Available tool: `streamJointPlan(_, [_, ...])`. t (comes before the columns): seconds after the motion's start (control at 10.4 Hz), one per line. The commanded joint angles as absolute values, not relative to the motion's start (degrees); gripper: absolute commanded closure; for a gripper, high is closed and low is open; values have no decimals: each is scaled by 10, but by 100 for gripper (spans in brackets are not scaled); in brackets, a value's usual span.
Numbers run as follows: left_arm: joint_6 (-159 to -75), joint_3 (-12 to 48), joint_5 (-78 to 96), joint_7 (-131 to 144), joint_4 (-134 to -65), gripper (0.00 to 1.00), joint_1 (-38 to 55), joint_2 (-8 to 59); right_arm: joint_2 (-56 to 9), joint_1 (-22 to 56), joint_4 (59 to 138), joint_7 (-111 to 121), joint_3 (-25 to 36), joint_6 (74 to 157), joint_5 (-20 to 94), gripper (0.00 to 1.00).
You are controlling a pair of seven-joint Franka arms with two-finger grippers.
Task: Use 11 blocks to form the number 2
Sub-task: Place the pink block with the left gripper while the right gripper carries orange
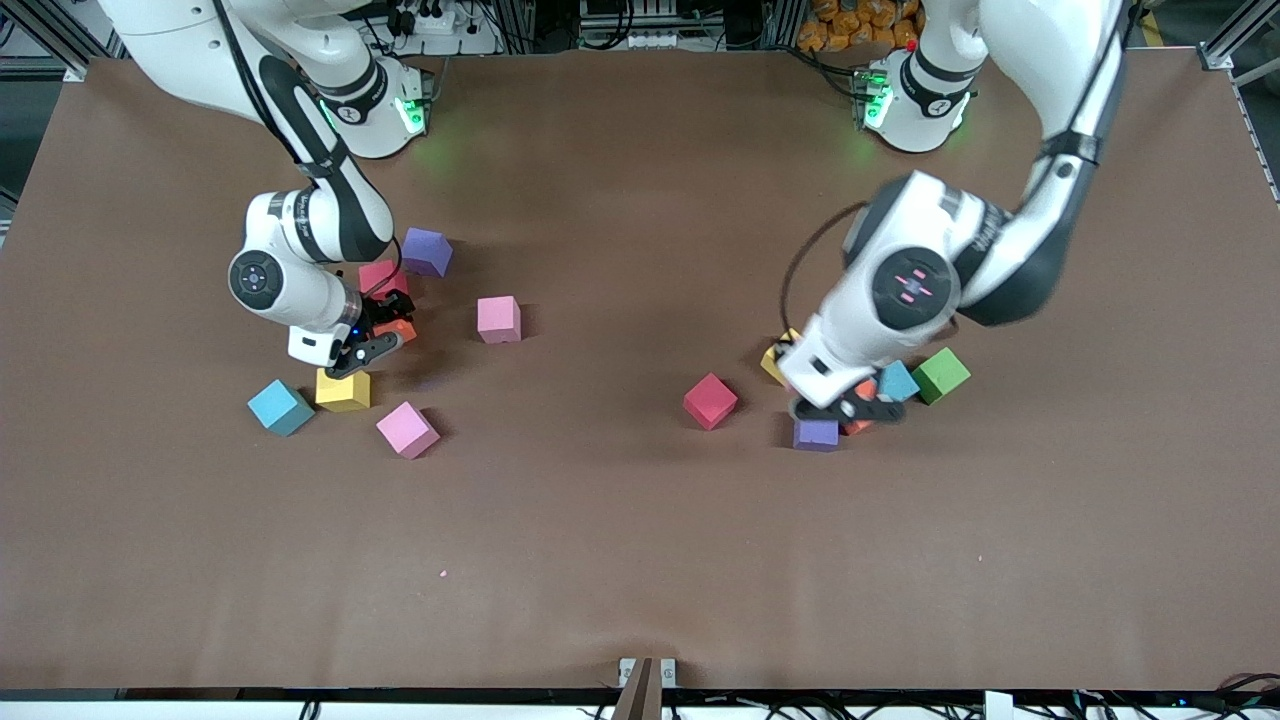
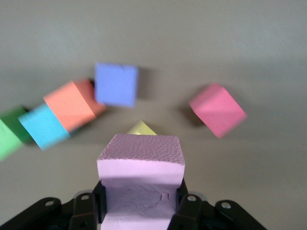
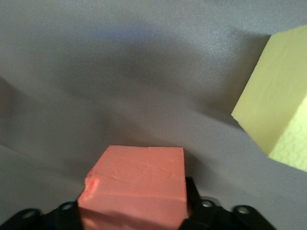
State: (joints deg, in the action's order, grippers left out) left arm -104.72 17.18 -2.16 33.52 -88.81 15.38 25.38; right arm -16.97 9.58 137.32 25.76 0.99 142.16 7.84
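Now left hand [image 2: 139, 211] clamps pink block [image 2: 141, 167].

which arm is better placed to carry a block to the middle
Left, probably: the left gripper is shut on a pale lilac cube, lifted; the right gripper is at an orange cube on the table.

- Front view: high, facing both robot bases, over the whole table [image 1: 640, 560].
- Wrist views: close, looking past the cube at each gripper at the tabletop.
- The front and left wrist views share the red cube [image 1: 710, 401] [image 2: 218, 110].
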Motion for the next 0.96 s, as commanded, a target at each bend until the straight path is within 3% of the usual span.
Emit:
streamJointPlan(0.0, [-1035, 251, -25, 473, -916, 54, 153, 237, -155, 92, 1380, 250, 8, 1423, 78, 81])
streamJointPlan(0.58, [-1069, 339, -11, 757, -966, 54, 257, 269, -120, 119, 1353, 328, 6, 1401, 77, 77])
streamJointPlan(0.87, [-1190, 344, -22, 799, -1039, 52, 305, 284, -115, 134, 1337, 462, 6, 1400, 76, 75])
